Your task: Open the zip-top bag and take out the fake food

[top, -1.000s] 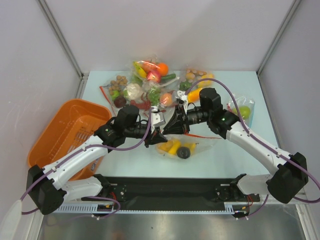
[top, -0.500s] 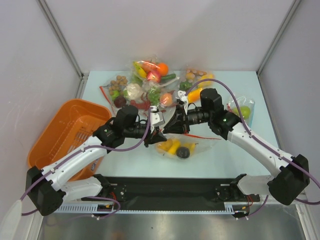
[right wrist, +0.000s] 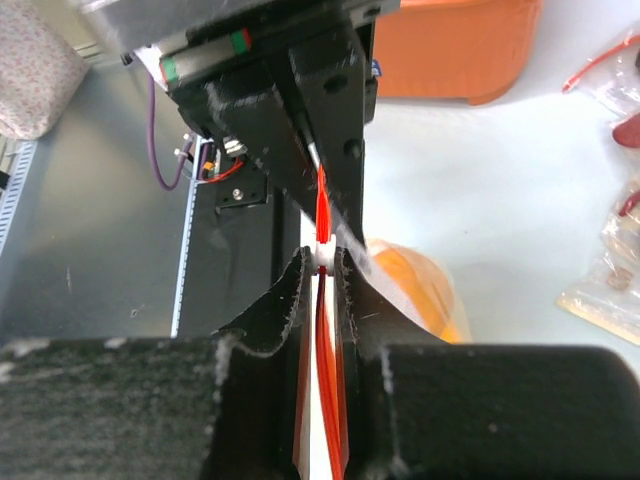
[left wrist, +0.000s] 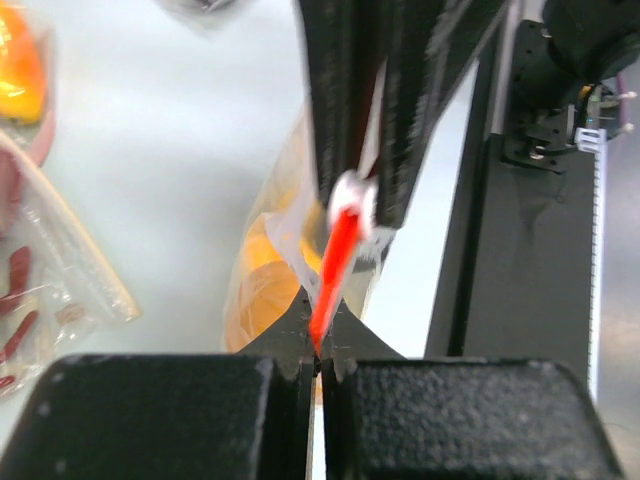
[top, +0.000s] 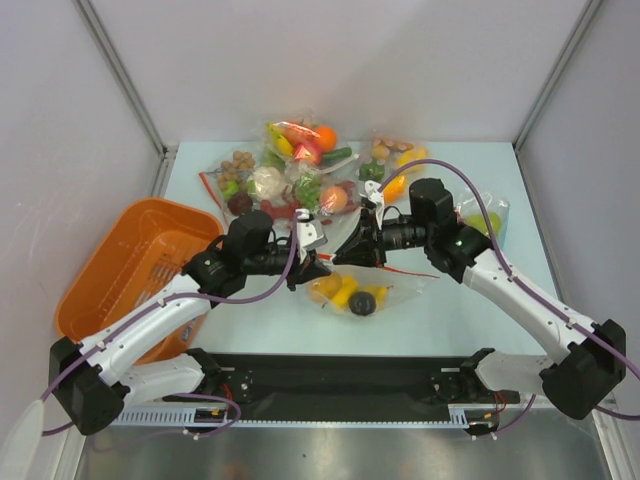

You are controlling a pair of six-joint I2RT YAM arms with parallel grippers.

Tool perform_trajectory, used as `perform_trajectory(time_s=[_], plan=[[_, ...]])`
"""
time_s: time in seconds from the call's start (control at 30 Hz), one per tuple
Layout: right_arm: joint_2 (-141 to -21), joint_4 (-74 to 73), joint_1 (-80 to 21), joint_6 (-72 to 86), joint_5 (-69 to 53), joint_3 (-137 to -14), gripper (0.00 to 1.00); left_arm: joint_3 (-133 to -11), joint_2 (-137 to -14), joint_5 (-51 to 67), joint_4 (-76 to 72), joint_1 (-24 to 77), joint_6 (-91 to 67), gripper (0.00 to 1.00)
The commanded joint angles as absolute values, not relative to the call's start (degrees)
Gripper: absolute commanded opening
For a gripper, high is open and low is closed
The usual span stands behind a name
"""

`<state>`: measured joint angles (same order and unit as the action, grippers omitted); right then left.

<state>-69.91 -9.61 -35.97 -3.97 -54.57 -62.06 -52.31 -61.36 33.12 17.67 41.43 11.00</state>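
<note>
Top external view shows us our left gripper [top: 308, 268] and right gripper [top: 347, 252] meeting nose to nose at the mouth of the bag [top: 400, 289], toy food [top: 350, 297] inside and nothing removed; left wrist view shows that gripper clamped on the red zip strip [left wrist: 338, 245]; right wrist view shows the other pinching the same strip, seemingly not yet parted.

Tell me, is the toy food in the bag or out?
In: the fake food lies inside the zip-top bag, seen through the plastic.
</note>
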Motion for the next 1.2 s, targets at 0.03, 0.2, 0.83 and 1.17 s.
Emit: perform_trajectory(time_s=[0.03, 0.2, 0.83, 1.17], plan=[[-66.89, -11.87, -34.72, -4.92, -53.09, -60.56, 0.0, -53.7, -59.5, 28.05, 14.5, 39.9, 10.99, 0.0], [-65.4, -12.92, -32.97, -5.01, -52.82, -59.51, 0.0, -54.14, -60.47, 23.39, 14.59, 39.11, 10.02, 0.01], [-62.75, -15.03, -29.53, -4.83, -49.92, -56.34, 0.0, -54.93, -62.75, 9.5, 14.24, 33.93, 5.28, 0.0], [-61.7, -17.22, -29.53, -5.45, -47.03, -56.51, 0.0, -55.46, -63.9, 3.96, 14.24, 29.1, 1.06, 0.0]])
